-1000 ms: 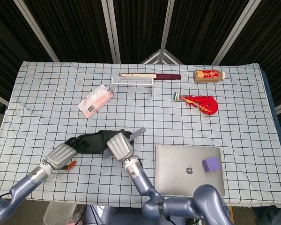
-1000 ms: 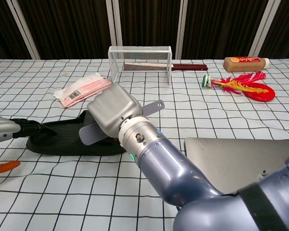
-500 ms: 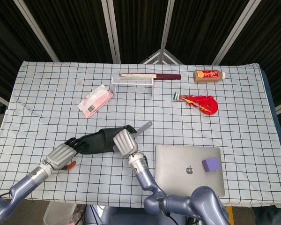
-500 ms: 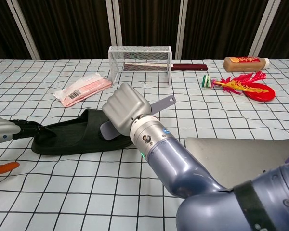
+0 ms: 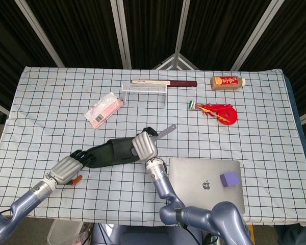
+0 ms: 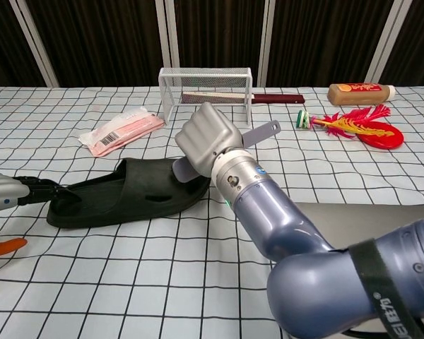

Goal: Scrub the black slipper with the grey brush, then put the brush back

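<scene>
The right hand (image 6: 210,142) was clenched around the grey brush (image 6: 258,134), pressing its head against the toe end of the black slipper (image 6: 120,192), which lay near the middle of the table's depth. The left hand (image 5: 66,169) gripped the heel, apparently to steady it.

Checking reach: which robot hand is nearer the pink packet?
Right. The right robot hand, holding the grey brush, is just below-right of the pink packet; the left robot hand sits farther toward the table's near edge.
</scene>
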`<move>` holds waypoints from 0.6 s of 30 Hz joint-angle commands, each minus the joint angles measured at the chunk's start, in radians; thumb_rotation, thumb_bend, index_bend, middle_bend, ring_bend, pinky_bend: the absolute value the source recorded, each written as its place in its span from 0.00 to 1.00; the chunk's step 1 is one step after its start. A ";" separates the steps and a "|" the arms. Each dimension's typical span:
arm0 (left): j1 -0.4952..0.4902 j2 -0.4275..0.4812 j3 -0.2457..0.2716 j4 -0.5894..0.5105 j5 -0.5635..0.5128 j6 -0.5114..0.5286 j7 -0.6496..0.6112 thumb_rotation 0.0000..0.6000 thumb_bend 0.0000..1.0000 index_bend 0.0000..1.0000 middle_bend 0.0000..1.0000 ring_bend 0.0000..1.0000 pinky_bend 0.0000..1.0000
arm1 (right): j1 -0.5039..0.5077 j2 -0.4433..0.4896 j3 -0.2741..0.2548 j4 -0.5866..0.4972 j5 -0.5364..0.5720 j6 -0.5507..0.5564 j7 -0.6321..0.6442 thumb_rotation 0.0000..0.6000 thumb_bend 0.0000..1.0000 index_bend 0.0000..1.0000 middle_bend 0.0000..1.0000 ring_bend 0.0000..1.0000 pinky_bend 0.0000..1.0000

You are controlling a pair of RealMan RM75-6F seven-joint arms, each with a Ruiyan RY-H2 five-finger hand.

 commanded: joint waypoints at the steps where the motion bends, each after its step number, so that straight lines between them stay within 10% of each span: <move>1: -0.002 -0.002 -0.002 -0.002 -0.003 -0.003 0.005 1.00 0.62 0.00 0.05 0.00 0.01 | -0.005 0.004 0.004 -0.012 0.000 0.009 -0.010 1.00 0.72 0.68 0.66 0.57 0.62; 18: -0.009 -0.020 -0.028 -0.002 -0.048 -0.022 0.026 1.00 0.62 0.00 0.05 0.00 0.01 | -0.067 0.053 -0.037 -0.262 -0.026 0.103 -0.117 1.00 0.72 0.68 0.66 0.57 0.62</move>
